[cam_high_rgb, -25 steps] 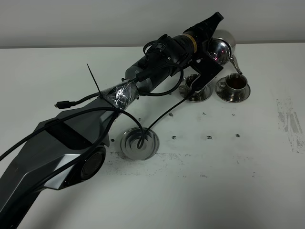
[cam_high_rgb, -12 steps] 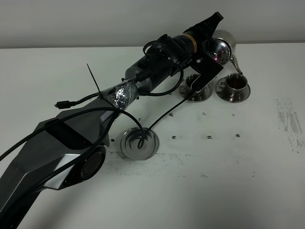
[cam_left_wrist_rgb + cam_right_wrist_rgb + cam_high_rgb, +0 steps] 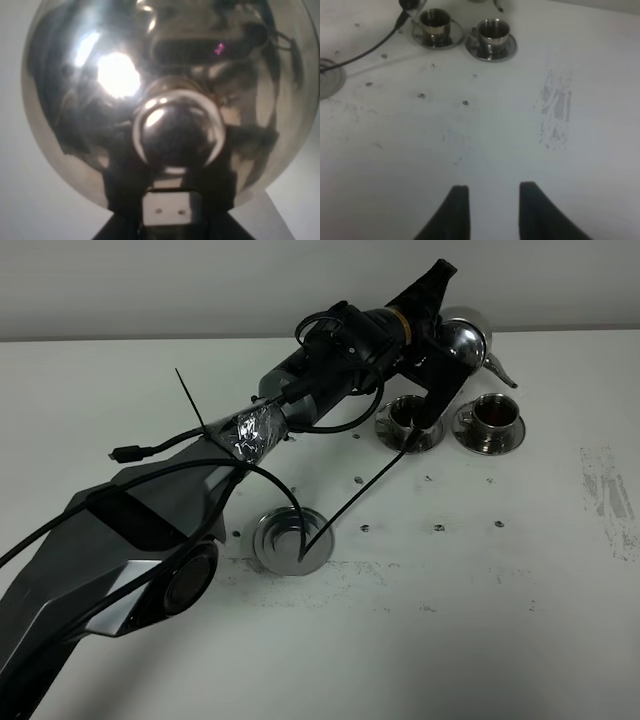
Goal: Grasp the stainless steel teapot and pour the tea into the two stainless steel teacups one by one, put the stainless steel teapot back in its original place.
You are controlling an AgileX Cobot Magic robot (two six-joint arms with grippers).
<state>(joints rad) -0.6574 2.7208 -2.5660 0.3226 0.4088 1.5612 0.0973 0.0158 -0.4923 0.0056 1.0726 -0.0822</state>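
Exterior high view: nearest on the white bench (image 3: 480, 620) the large empty saucer (image 3: 292, 539) is sitting with a black cable lying across it; farther back the two teacups (image 3: 412, 416) (image 3: 491, 414) are standing side by side on their small saucers, the right one showing dark tea (image 3: 493, 416). Farthest back, the left end effector (image 3: 449, 348) is clamped on the stainless steel teapot (image 3: 465, 338), holding it aloft behind the cups, spout angled down to the right. The right end effector (image 3: 490, 205) is hanging over bare bench well away from the cups, fingers (image 3: 457, 210) apparently slightly parted yet gripping nothing.
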